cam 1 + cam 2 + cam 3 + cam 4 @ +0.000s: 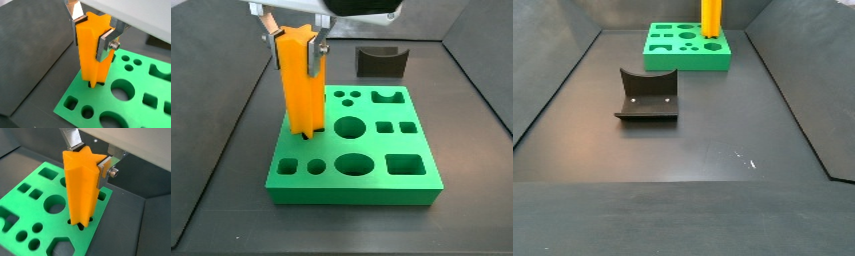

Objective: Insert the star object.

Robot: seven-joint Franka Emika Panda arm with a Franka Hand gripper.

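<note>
Star (301, 85): upright orange prism, left of centre in a side view; its lower end is just above a star-shaped hole at the green block's edge.
Gripper (93, 33): clamped on the star's upper part, silver fingers (105, 172) pressed against opposite sides.
Block (372, 170): green, flat on the dark floor, with round, square and other holes.
Curved block (647, 95): dark grey, well apart from the green block, centre-left in a side view.
</note>
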